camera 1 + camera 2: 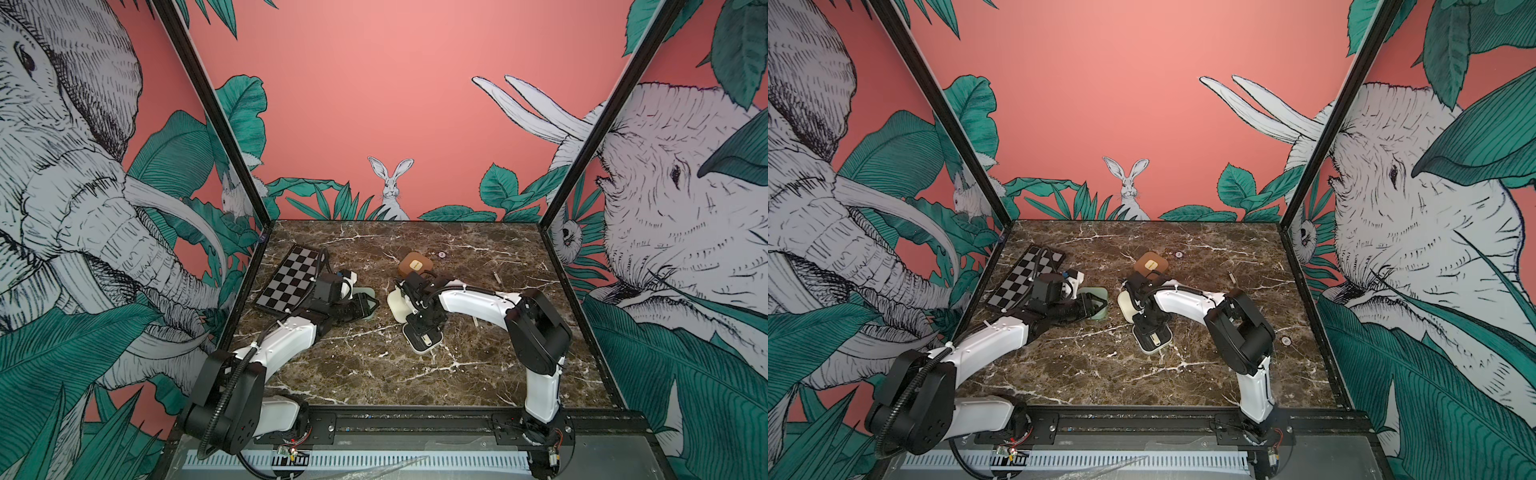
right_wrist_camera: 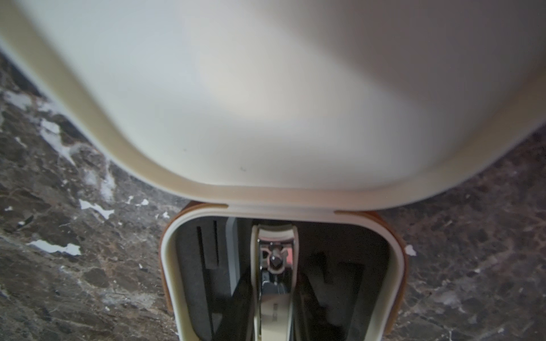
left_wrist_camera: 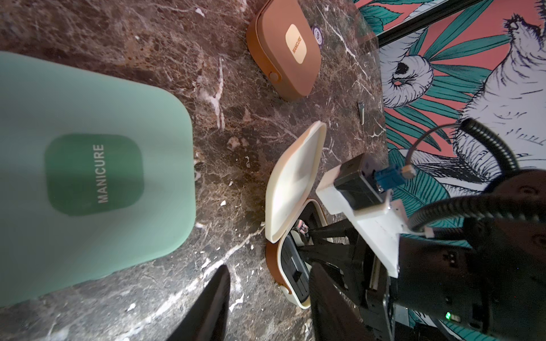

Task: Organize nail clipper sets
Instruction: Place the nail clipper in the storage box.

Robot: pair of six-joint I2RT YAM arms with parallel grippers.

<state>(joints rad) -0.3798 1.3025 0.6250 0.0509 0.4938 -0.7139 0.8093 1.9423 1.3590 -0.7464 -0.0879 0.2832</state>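
The cream case (image 1: pixel 397 305) stands open in both top views, lid (image 2: pixel 266 88) raised over its black ribbed insert (image 2: pixel 206 265). My right gripper (image 2: pixel 274 310) reaches down into the base (image 1: pixel 1160 343) and is shut on the cream nail clipper (image 2: pixel 274 295), which lies along the insert's middle. The mint green case (image 3: pixel 88 177) lies closed left of it. My left gripper (image 3: pixel 266 310) hovers beside this case, open with only marble between its fingers (image 3: pixel 206 307). The brown case (image 1: pixel 415 264) sits closed farther back. A slim metal tool (image 1: pixel 496 276) lies loose to the right.
A black-and-grey checkerboard (image 1: pixel 286 278) lies at the back left, partly under the left arm. A small round sticker (image 1: pixel 441 254) sits beside the brown case and another (image 1: pixel 1285 340) near the right arm's elbow. Black frame posts and printed walls enclose the marble table (image 1: pixel 374 374).
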